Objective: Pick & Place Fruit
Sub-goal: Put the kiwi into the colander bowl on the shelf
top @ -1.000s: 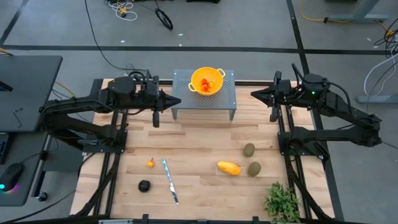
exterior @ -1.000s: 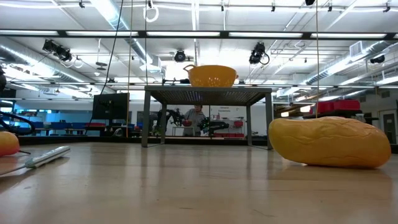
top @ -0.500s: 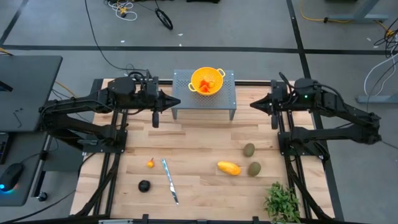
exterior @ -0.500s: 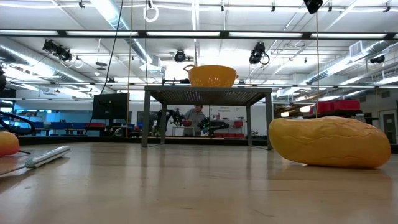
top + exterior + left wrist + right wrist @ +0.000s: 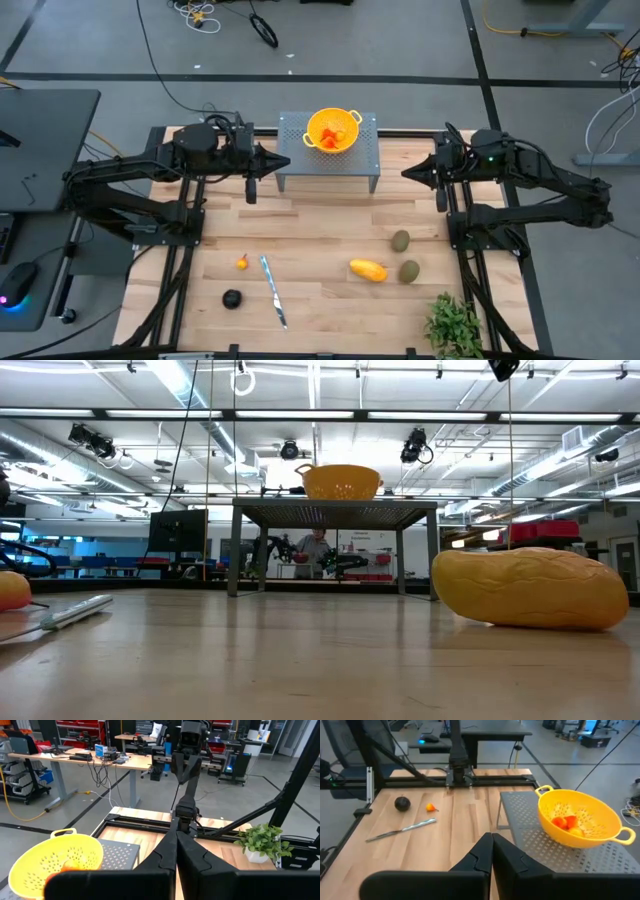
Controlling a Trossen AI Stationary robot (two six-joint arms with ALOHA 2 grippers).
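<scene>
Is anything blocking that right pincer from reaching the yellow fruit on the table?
Nothing visible does. The right pincer hangs above bare wood; the yellow fruit lies in the open, two green fruits beside it.

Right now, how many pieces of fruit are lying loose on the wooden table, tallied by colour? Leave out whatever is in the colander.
Olive-green ovals: 2
Yellow-orange oblong: 1
Small orange-red piece: 1
Dark round piece: 1
Total: 5 on the table
</scene>
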